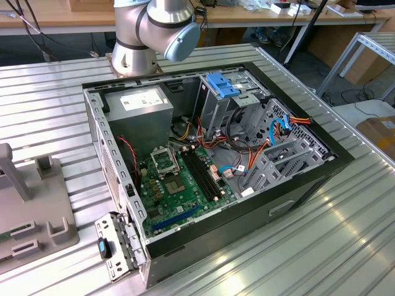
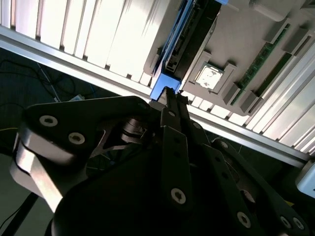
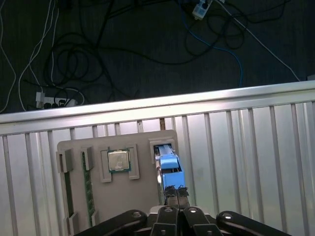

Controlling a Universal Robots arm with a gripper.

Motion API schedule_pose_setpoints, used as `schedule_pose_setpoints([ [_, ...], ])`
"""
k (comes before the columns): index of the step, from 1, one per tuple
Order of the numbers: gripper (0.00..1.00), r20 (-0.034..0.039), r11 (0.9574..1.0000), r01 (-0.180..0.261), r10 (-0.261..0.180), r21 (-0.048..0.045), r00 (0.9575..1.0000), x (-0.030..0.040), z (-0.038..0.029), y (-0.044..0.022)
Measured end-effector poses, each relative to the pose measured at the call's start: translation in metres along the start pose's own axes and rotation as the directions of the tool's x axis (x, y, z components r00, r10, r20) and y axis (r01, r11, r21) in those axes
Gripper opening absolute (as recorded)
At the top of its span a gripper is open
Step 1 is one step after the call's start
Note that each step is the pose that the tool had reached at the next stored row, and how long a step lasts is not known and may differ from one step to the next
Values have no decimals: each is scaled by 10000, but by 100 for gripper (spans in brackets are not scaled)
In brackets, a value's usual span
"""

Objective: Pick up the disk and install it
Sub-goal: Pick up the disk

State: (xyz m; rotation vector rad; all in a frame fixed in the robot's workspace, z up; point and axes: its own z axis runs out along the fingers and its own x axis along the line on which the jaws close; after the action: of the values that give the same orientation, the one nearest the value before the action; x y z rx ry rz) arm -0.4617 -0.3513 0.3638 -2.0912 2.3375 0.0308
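Slots and upright posts mark the grey holder tray at the exterior view's left, where it lies on the ribbed aluminium desk. Next to it the open computer case lies on its side. A grey power supply with a white label sits in its far corner, and the green motherboard is on the case floor nearer the camera. Behind the case rises the base of the arm. Further towards the exterior view's right, a light-blue bracket tops the metal drive cage, and orange and red cables run across the bays below it. In the first wrist view the tray carries a green memory stick in a narrow slot, a square processor chip in a framed pocket, and beside that the disk. The disk stands on edge in its own slot with its blue frame uppermost. The tool hovers above that blue frame, in line with the slot. It is almost closed, but I cannot tell whether it is gripping the frame. In the second wrist view the tip of the tool is above the disk, whose dark body runs away along the tray. Beyond the desk edge, dark floor is strewn with loose wires.
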Motion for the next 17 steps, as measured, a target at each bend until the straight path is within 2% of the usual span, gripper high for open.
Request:
schedule_pose_setpoints([
  [1, 24, 3, 10000, 0, 0, 0, 10000, 1, 0, 1],
  [2, 36, 5, 10000, -2, 2, 0, 10000, 0, 0, 1],
  [4, 36, 5, 10000, 0, 0, 0, 10000, 1, 0, 0],
  [5, 42, 5, 10000, 0, 0, -1, 10000, 1, 0, 0],
  [13, 42, 8, 10000, -1, 1, -3, 10000, 3, 43, 0],
  [17, 42, 12, 10000, 0, 0, -1, 10000, 4, 122, -1],
])
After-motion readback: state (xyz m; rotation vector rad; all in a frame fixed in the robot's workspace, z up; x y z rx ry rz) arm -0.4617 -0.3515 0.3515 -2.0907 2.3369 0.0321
